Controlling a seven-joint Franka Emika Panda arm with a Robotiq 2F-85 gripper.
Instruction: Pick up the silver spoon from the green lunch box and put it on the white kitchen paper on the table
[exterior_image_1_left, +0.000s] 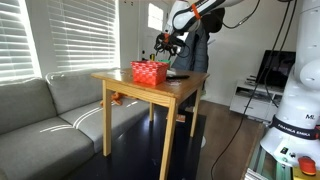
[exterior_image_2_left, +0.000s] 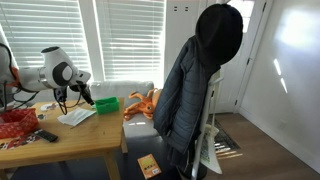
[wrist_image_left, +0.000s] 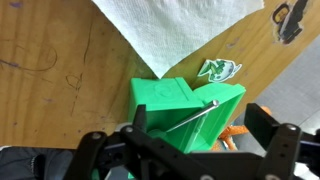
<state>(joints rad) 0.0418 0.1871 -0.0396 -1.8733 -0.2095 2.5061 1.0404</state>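
The green lunch box stands at the edge of the light wooden table. It also shows in an exterior view. The silver spoon leans inside it, with its handle tip sticking out over the rim. The white kitchen paper lies flat on the table just beyond the box, as also seen in an exterior view. My gripper is open, its two fingers spread to either side of the box and spoon and holding nothing. It hangs just above the box in both exterior views.
A red basket and a black remote sit on the table. A grey sofa is beside it, with an orange toy on it. A dark coat on a stand is close by.
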